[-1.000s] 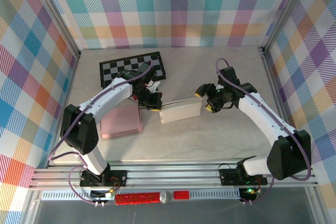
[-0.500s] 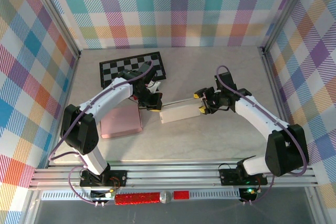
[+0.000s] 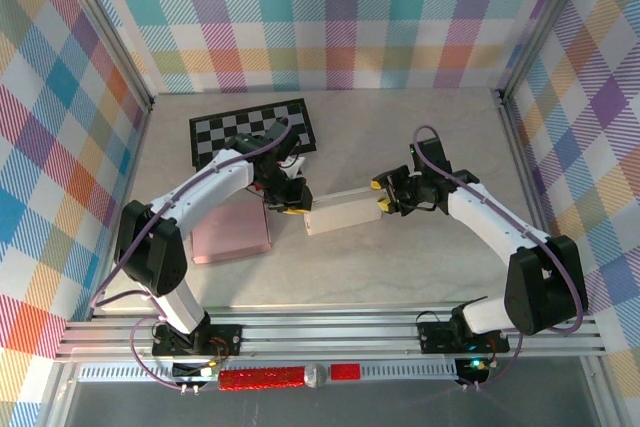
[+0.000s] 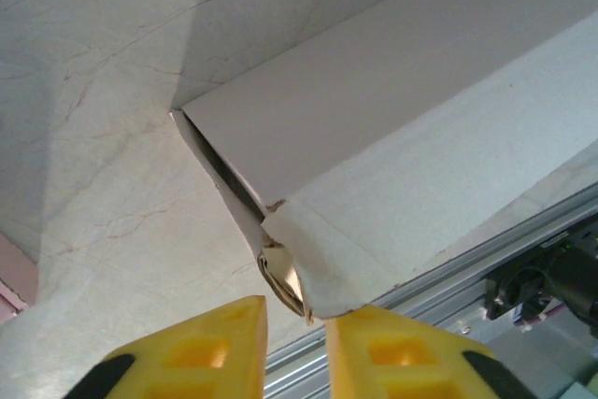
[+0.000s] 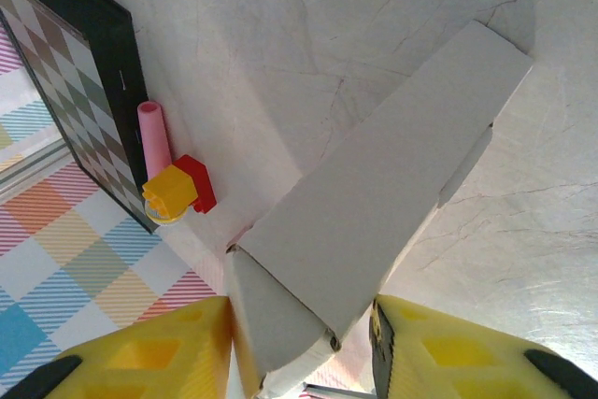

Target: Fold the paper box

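At the middle of the desk [image 3: 420,127] I see the white paper box [image 3: 343,210] lying flat, its length running left to right. My left gripper [image 4: 297,324] sits at its left end, fingers narrowly apart, a crumpled flap corner right at the gap. My right gripper [image 5: 299,343] straddles the right end; I cannot tell whether it clamps. A chessboard [image 3: 250,130] lies toward the far left corner, and a pink board [image 3: 232,232] lies left of the box.
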Motion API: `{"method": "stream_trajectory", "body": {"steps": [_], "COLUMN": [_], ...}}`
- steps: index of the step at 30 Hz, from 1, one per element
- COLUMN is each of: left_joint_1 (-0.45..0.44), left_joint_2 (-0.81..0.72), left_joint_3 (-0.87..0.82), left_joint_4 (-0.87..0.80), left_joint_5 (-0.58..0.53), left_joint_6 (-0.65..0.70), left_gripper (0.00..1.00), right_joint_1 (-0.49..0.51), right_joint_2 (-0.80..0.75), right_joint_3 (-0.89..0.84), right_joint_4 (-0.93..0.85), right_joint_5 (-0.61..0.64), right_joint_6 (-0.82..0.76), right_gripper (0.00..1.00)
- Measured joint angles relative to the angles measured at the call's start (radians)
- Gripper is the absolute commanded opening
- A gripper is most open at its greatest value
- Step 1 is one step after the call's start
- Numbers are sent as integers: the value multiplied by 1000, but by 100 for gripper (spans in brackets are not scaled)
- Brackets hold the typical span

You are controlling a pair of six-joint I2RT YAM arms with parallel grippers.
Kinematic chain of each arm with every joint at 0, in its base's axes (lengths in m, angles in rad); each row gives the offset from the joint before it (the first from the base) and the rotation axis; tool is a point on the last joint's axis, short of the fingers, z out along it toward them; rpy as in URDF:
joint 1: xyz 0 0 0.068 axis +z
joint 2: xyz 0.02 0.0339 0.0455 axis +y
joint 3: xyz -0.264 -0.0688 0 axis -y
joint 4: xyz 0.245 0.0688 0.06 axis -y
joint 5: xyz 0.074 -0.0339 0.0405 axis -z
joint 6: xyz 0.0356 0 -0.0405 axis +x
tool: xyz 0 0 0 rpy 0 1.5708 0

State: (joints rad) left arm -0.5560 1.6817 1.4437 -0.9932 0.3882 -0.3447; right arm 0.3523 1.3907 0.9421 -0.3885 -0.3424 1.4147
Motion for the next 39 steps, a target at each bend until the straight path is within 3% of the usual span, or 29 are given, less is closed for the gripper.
{"method": "stream_trajectory", "body": {"steps": [6, 13, 18, 24, 32, 35, 39], "left_joint_1": [2, 57, 69, 66, 55, 54, 31], "left_joint_2": [-109, -299, -274, -222, -218, -218, -234], "left_joint_3": [-53, -217, -245, -246, -314, -345, -348], "left_joint_4": [63, 197, 315, 373, 412, 417, 419], "left_joint_5": [4, -17, -6, 3, -2, -19, -66], "left_joint_6": [-154, -475, -644, -715, -802, -896, -1113], "left_gripper": [45, 48, 48, 49, 66, 72, 71], "right_joint_1": [0, 0, 0, 0, 0, 0, 0], "right_joint_2": [0, 0, -2, -7, -8, -8, -8], "right_joint_3": [0, -1, -6, -13, -13, -13, -13], "right_joint_4": [0, 0, 9, 12, 14, 14, 14], "right_joint_5": [0, 0, -1, -1, -1, -1, -3], "right_joint_6": [0, 0, 0, 0, 3, 4, 4], "right_gripper": [42, 42, 42, 42, 42, 42, 42]}}
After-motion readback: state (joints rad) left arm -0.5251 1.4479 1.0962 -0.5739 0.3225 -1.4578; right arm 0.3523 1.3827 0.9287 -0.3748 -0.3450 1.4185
